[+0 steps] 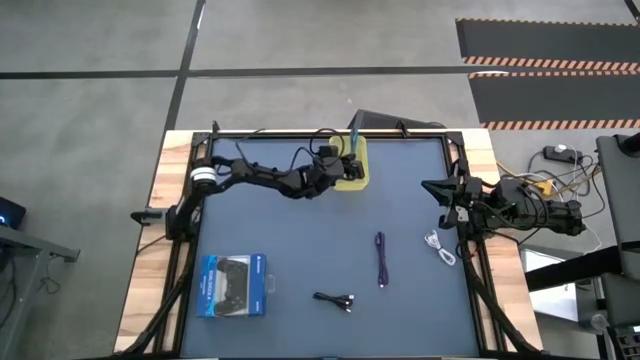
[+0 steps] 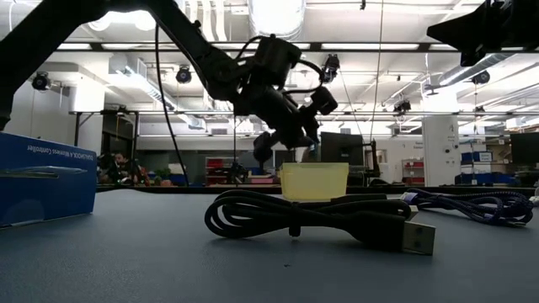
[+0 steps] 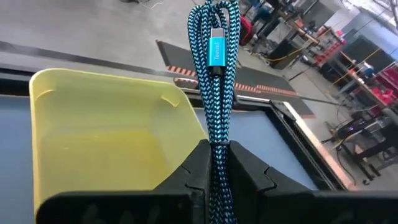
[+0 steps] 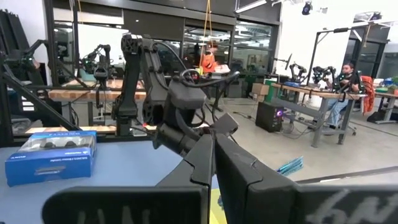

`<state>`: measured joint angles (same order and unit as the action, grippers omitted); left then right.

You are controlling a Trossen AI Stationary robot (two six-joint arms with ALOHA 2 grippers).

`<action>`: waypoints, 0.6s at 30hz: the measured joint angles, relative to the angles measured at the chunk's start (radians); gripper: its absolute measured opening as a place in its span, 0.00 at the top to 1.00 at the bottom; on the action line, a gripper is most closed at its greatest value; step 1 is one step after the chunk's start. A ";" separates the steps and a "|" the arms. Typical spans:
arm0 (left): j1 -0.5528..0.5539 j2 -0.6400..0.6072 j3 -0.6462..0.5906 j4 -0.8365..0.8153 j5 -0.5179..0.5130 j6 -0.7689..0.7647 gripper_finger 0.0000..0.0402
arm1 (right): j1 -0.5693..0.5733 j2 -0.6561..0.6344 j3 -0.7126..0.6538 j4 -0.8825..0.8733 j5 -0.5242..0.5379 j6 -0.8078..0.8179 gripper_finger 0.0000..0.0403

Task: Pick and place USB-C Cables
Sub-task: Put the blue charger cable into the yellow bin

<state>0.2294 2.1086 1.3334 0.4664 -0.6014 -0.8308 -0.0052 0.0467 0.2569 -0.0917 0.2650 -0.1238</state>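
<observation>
Left claw (image 3: pixel 214 163) pinches the braided teal USB-C cable (image 3: pixel 214 62) over the translucent yellow plastic bin (image 3: pixel 93 137); centre it above the opening before releasing, so no loop drapes over the rim

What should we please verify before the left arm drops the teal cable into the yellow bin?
1. Grip: left tool shut on the teal cable - ok.
2. Position: in the high view the left tool is at the yellow bin; whether it is centred over the opening - cannot tell.
3. Bin: inside looks empty in the left wrist view - ok.
4. Right tool: shut, parked at the table's right edge, out of the way - ok.
5. Still on the mat: purple cable, white cable, black cable - not ok.
</observation>
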 joint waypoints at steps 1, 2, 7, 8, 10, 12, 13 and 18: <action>0.004 0.000 0.000 -0.006 0.000 0.000 0.95 | 0.000 0.000 0.000 0.000 0.000 0.000 0.98; 0.006 0.000 0.000 -0.009 0.000 0.000 0.95 | 0.000 0.000 0.000 0.000 0.000 0.000 0.98; 0.007 0.000 -0.008 -0.007 -0.002 0.000 0.95 | 0.000 0.000 0.000 0.000 0.000 0.000 0.98; 0.007 0.000 -0.011 -0.010 -0.002 0.000 0.95 | 0.000 0.000 0.000 0.000 0.000 0.000 0.98; 0.006 0.000 -0.012 -0.010 -0.002 0.000 0.95 | 0.000 0.000 0.000 0.000 0.000 0.000 0.98; 0.007 0.000 -0.012 -0.006 -0.002 0.001 0.95 | 0.000 0.000 0.000 0.000 0.000 -0.004 0.98; 0.007 0.000 -0.013 -0.006 -0.002 0.001 0.95 | 0.000 0.000 0.000 0.000 0.000 -0.005 0.98; 0.006 0.000 -0.014 -0.007 -0.002 0.000 0.95 | 0.000 0.000 0.000 0.000 0.000 -0.007 0.98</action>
<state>0.2356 2.1088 1.3193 0.4596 -0.6031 -0.8305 -0.0054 0.0469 0.2569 -0.0917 0.2649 -0.1307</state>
